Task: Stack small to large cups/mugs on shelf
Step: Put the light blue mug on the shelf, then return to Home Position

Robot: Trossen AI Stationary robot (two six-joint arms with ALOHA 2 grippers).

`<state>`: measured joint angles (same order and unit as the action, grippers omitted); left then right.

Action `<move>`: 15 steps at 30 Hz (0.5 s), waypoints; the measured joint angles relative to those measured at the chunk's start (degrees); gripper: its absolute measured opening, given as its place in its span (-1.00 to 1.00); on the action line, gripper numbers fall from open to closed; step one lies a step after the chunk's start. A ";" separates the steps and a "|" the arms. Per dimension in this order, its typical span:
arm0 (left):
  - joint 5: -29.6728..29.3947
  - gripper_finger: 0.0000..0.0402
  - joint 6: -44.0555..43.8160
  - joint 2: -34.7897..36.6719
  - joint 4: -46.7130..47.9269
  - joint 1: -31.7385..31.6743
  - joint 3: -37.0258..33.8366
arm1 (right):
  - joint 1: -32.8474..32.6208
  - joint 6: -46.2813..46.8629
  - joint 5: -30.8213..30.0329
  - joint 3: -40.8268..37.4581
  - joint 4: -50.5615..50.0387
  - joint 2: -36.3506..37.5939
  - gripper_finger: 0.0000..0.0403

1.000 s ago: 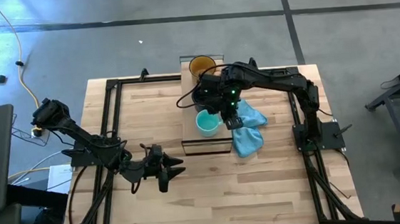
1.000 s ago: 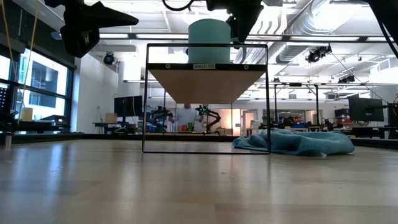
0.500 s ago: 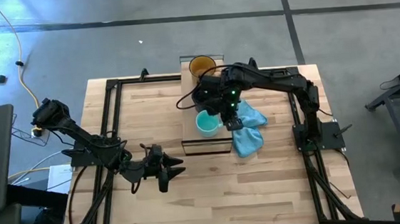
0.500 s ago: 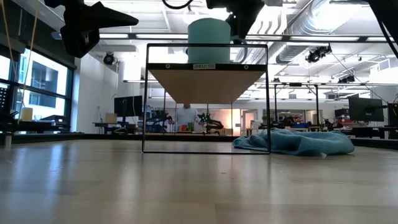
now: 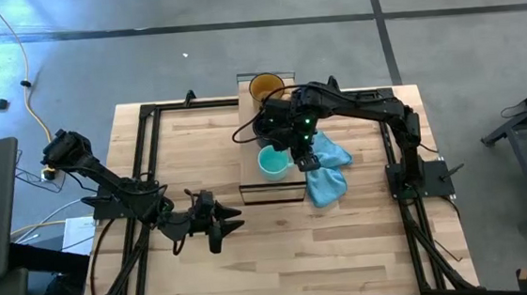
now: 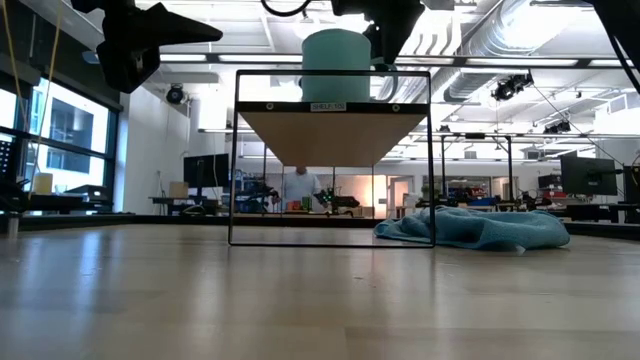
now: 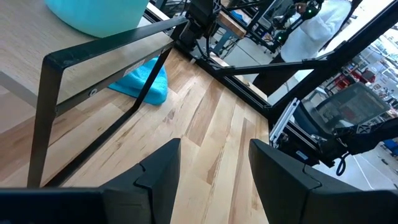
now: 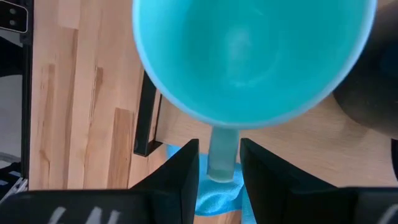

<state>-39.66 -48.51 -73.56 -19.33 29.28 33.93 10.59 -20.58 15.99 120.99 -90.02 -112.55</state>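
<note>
Teal mug is set upright on the shelf, near its front end; behind it the black mug and, at the far end, the amber glass mug are lined up. The teal mug's handle sits loosely between the fingers of the right gripper, seen from above the shelf. A blue cloth is bunched just beside the shelf. The left gripper is held over the table's front left, its fingers spread, nothing held.

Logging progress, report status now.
Right gripper astride teal mug handle on shelf. Left gripper open, parked at table front-left. Black mug, amber mug behind. Blue cloth beside shelf, nothing obstructing.
</note>
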 joint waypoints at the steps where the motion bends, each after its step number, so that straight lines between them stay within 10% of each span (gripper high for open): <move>1: 0.00 -0.11 0.00 0.00 0.00 0.00 0.00 | 0.00 0.00 0.00 0.00 0.00 0.00 -0.46; 15: 0.00 -0.11 0.02 -0.01 0.24 0.00 0.00 | 0.00 0.13 1.06 0.00 0.00 0.00 -0.46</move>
<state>-39.66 -48.49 -73.57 -19.09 29.28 33.93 10.59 -20.45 17.05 120.99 -90.02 -112.55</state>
